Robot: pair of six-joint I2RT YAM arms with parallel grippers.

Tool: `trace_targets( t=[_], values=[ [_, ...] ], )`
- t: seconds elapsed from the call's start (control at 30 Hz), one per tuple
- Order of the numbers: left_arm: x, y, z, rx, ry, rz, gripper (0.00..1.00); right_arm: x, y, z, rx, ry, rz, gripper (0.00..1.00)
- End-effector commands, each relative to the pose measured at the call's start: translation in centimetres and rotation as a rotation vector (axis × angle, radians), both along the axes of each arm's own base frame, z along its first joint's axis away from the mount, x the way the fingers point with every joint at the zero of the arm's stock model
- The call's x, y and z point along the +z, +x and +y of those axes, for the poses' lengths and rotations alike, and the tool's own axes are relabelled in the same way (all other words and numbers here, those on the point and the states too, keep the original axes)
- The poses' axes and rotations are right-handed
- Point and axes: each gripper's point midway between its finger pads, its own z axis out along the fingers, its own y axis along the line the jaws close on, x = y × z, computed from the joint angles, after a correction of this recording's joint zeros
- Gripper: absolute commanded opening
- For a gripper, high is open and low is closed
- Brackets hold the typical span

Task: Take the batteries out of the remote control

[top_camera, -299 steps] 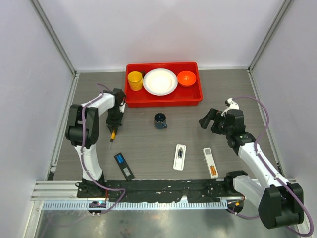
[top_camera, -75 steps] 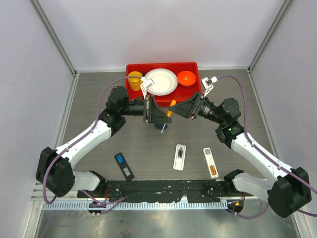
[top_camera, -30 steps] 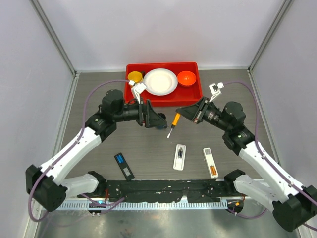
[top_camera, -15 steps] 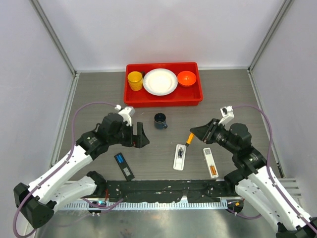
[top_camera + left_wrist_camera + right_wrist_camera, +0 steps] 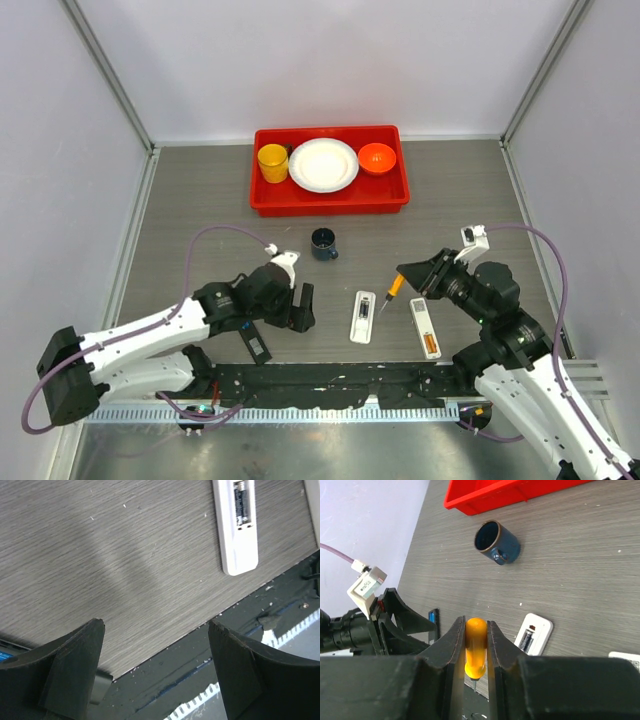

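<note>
Jaws of the left gripper (image 5: 156,625) stand apart, empty, just left of the white remote (image 5: 362,318). The right gripper (image 5: 476,628) clamps the orange-handled screwdriver (image 5: 394,288) just right of it. The batteries (image 5: 243,502) lie inside its open compartment.

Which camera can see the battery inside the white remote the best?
The left wrist camera: the battery lies close and sharp in the open remote. The right wrist camera shows it smaller, beside the fingers holding the screwdriver. From the top camera it is just a tiny dark strip.
</note>
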Motion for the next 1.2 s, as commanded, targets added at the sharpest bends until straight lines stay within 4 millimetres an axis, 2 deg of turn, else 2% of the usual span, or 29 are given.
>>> trace_targets(
  t=[0.0, 0.03, 0.1, 0.13, 0.17, 0.23, 0.27, 0.3, 0.33, 0.37, 0.4, 0.43, 0.6, 0.77, 0.87, 0.97, 1.07, 1.1, 1.17],
  values=[
    [0.4, 1.2, -2.5, 0.067, -0.060, -0.076, 0.88, 2.0, 0.3, -1.6, -0.077, -0.037, -0.034, 0.01],
    [-0.3, 1.2, -2.9, 0.068, -0.032, -0.074, 0.88, 2.2, 0.4, -1.9, -0.091, -0.039, -0.038, 0.01],
    [0.2, 1.2, -4.3, 0.065, -0.023, -0.108, 0.88, 2.7, 0.6, -2.6, -0.131, -0.055, -0.049, 0.01],
    [-0.7, 0.6, -5.1, 0.043, 0.013, -0.106, 0.89, 2.7, 0.7, -2.8, -0.140, -0.071, -0.051, 0.01],
    [-0.7, 0.9, -5.6, 0.054, 0.026, -0.132, 0.89, 3.1, 1.0, -3.4, -0.171, -0.087, -0.064, 0.01],
    [-0.2, 0.7, -7.8, 0.032, 0.022, -0.156, 0.89, 2.8, 1.7, -4.9, -0.244, -0.145, -0.061, 0.01],
    [-1.6, 0.6, -8.5, 0.021, 0.067, -0.149, 0.89, 2.9, 2.0, -5.2, -0.262, -0.169, -0.058, 0.01],
    [-0.7, 1.0, -9.9, 0.024, 0.054, -0.172, 0.90, 2.9, 2.4, -5.9, -0.300, -0.191, -0.060, 0.01],
    [-0.7, 0.5, -11.0, -0.001, 0.063, -0.181, 0.90, 2.8, 2.7, -6.1, -0.307, -0.219, -0.060, 0.01],
    [-2.2, 0.4, -11.6, -0.012, 0.110, -0.175, 0.91, 2.9, 3.1, -6.2, -0.316, -0.236, -0.056, 0.01],
    [-1.5, 0.7, -12.9, -0.010, 0.100, -0.189, 0.92, 2.8, 3.4, -6.3, -0.324, -0.254, -0.055, 0.01],
    [-1.8, 0.5, -13.7, -0.025, 0.109, -0.187, 0.92, 2.7, 3.6, -6.3, -0.324, -0.266, -0.050, 0.01],
    [-4.0, 0.5, -16.1, -0.061, 0.174, -0.168, 0.95, 2.6, 4.6, -5.6, -0.309, -0.266, -0.059, 0.01],
    [-5.3, 0.6, -15.6, -0.064, 0.222, -0.167, 0.95, 1.9, 5.4, -4.9, -0.298, -0.254, -0.056, 0.01],
    [-6.4, 0.2, -15.5, -0.083, 0.224, -0.149, 0.91, 1.4, 6.0, -4.4, -0.289, -0.246, -0.052, 0.01],
    [-7.6, -0.2, -15.2, -0.094, 0.227, -0.138, 0.84, 0.9, 6.6, -3.6, -0.265, -0.237, -0.046, 0.01],
    [-8.1, -0.3, -14.4, -0.118, 0.251, -0.148, 0.74, 0.2, 7.4, -3.0, -0.248, -0.237, -0.032, 0.01],
    [-8.2, -0.3, -14.1, -0.123, 0.262, -0.151, 0.67, 0.1, 7.4, -2.6, -0.225, -0.231, -0.028, 0.01],
    [-8.3, -0.2, -13.3, -0.130, 0.287, -0.162, 0.63, -0.4, 8.1, -2.6, -0.221, -0.226, -0.015, 0.01]
  ],
)
